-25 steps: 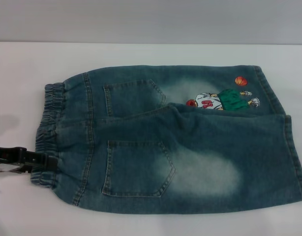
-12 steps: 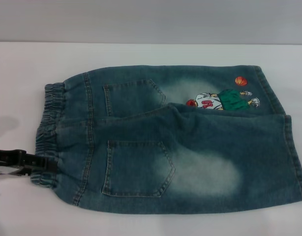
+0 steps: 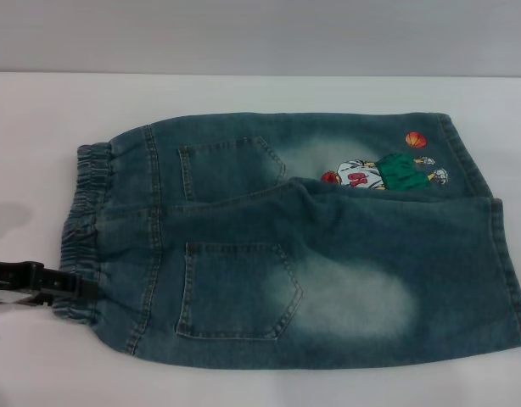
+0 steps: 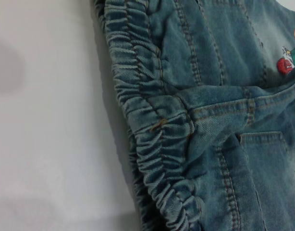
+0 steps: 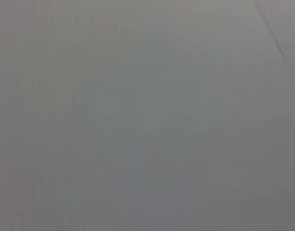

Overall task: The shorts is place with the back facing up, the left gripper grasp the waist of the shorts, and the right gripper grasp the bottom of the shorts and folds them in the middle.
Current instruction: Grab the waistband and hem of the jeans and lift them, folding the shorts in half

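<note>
Left tool (image 3: 74, 287) lower; one shorts (image 3: 311, 246)

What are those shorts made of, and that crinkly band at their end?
The shorts look like faded blue-green denim: twill texture, contrast stitching, pale washed patches. The waist of the shorts seems the same denim gathered over elastic, judging by its tight ruffles.

Soft, even light (slightly blurred)

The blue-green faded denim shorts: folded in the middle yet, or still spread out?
Spread flat: the blue-green faded denim shorts show both back pockets, the ruffled waistband and the leg hems at opposite ends.
</note>
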